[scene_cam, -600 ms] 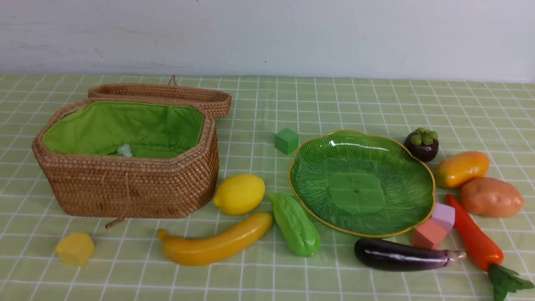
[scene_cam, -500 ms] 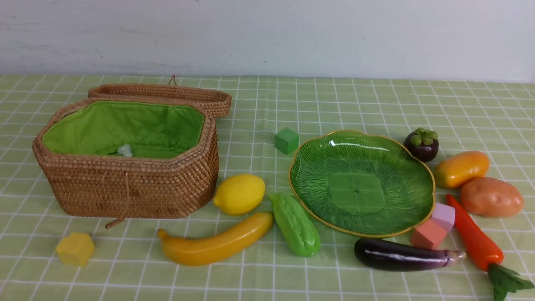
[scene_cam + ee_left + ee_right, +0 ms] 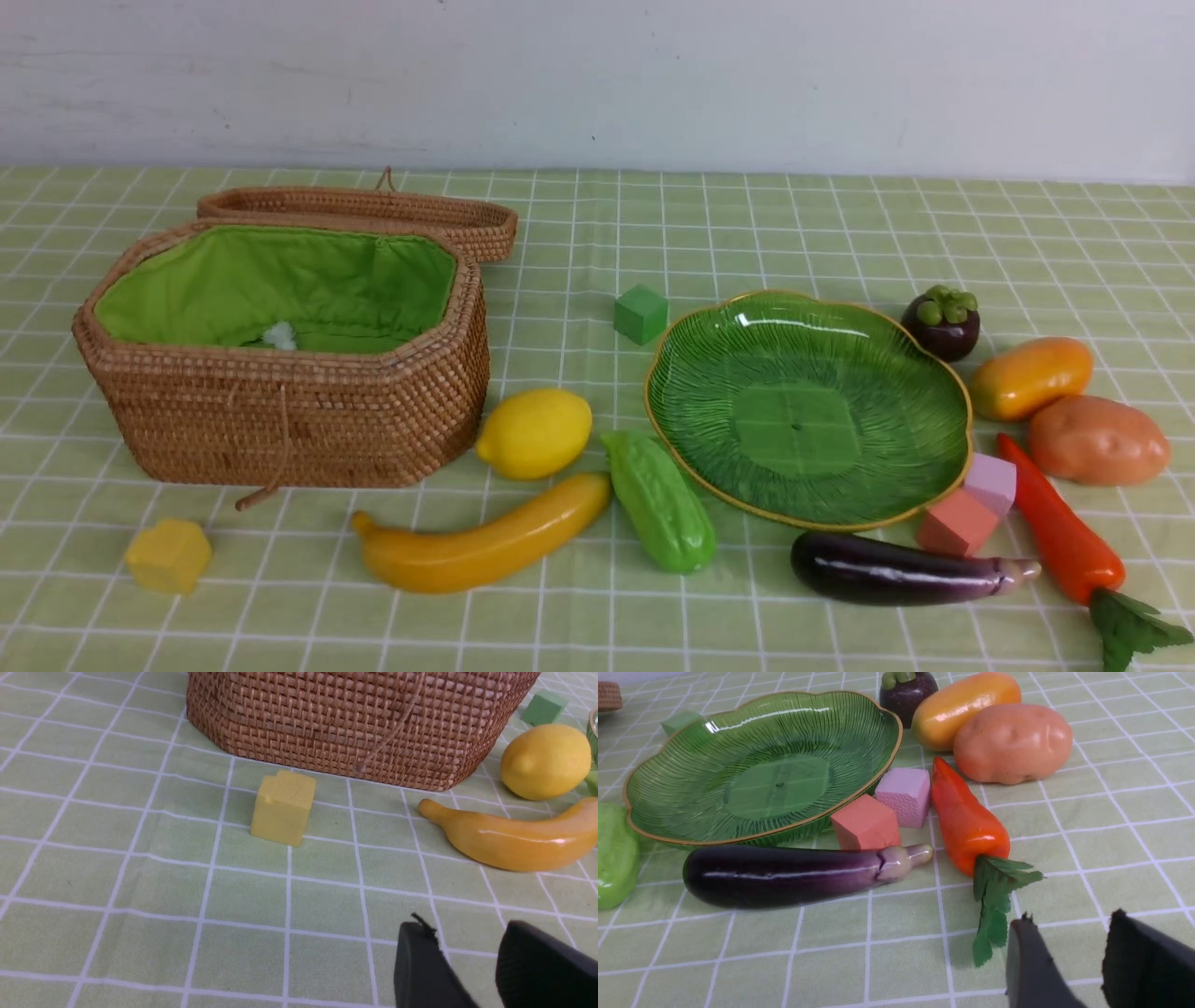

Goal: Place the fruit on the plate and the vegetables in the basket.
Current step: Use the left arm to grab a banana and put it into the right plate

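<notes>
Wicker basket [image 3: 280, 411] stands at the left with its lid open, and the green plate [image 3: 934, 373] lies right of centre. The lemon [image 3: 534, 432], banana [image 3: 481, 546] and gourd [image 3: 661, 501] lie on the cloth [image 3: 653, 233] between them. The mango [image 3: 1030, 376], potato [image 3: 1099, 439] and pepper [image 3: 1060, 532] lie right of the plate, the eggplant [image 3: 896, 567] on its near side. The left gripper [image 3: 472, 966] and right gripper [image 3: 1083, 966] hover low, fingers apart, grasping nothing.

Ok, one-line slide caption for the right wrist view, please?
Open right end effector, holding nothing, faces the eggplant, red-orange pepper, potato and empty green plate on checked cloth.
</notes>
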{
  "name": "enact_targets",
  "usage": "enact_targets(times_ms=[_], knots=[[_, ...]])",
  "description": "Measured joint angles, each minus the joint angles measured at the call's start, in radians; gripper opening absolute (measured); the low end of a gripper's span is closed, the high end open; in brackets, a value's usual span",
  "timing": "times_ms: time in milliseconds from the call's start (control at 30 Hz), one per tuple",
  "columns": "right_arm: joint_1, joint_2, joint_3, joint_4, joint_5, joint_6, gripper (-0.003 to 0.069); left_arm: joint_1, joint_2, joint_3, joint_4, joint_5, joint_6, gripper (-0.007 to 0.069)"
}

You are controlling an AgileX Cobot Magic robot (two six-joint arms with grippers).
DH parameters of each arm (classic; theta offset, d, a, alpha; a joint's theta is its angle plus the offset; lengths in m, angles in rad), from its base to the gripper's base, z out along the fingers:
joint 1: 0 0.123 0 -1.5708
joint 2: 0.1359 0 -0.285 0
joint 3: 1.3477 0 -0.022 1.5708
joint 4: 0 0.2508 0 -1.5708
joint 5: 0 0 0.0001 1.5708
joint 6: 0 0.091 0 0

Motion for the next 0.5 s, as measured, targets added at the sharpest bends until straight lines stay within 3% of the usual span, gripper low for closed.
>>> enact_targets(times_ms=[500], knots=[[0.0, 0.0, 0.0, 0.0, 0.0, 0.0, 0.0242, 0.0, 0.0, 0.0, -0.013, -0.031, -0.009, 0.0239]])
